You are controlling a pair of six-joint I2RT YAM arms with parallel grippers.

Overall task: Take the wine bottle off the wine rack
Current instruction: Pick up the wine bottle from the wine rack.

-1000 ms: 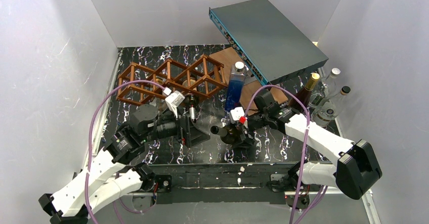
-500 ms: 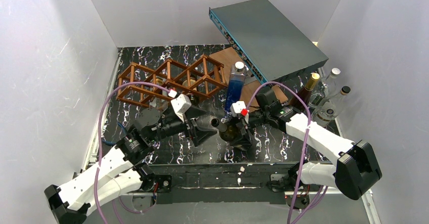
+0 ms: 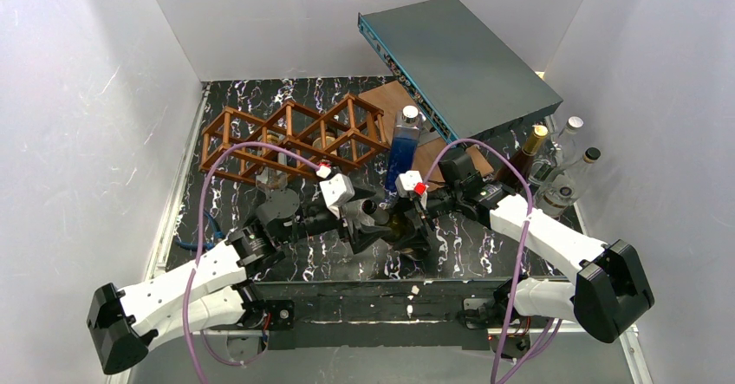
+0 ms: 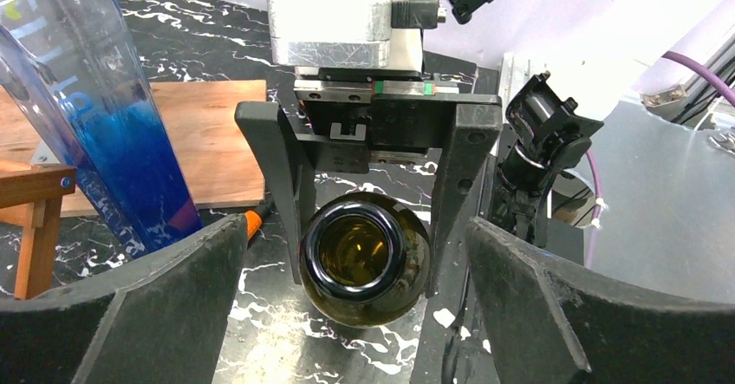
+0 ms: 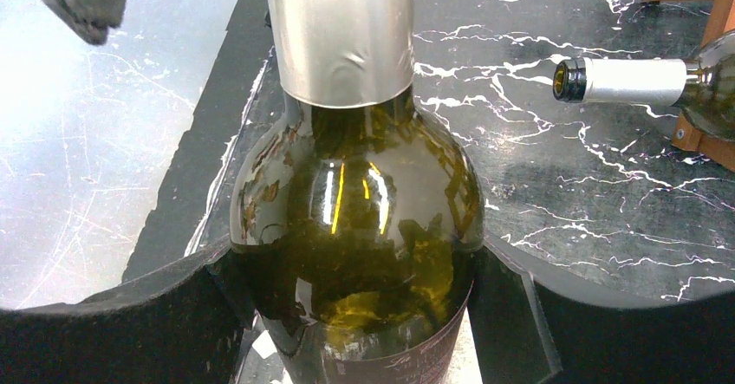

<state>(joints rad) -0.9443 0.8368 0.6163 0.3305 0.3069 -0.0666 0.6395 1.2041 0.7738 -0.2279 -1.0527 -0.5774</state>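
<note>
The wine bottle (image 3: 397, 225) is dark green glass with a silver foil neck (image 5: 338, 37). It is tilted, neck up, low over the black marbled tabletop. My right gripper (image 5: 360, 315) is shut on its body, one finger on each side. The bottle's open mouth (image 4: 364, 258) faces my left gripper (image 4: 357, 221). That gripper is open wide, and its dark fingertips (image 5: 78, 3) flank the neck without touching it. The reddish-brown wine rack (image 3: 295, 137) stands at the back left, apart from both grippers. Another bottle with a white foil neck (image 5: 633, 81) lies in it.
A tall blue-tinted bottle (image 3: 403, 154) stands just behind the grippers, beside a flat wooden board (image 3: 390, 102). A grey box (image 3: 459, 55) leans over the back right. Several upright bottles (image 3: 555, 167) crowd the right wall.
My left arm has swung right from beside the rack, and its open jaws now straddle the bottle's neck end. The right gripper and the bottle have barely shifted.
</note>
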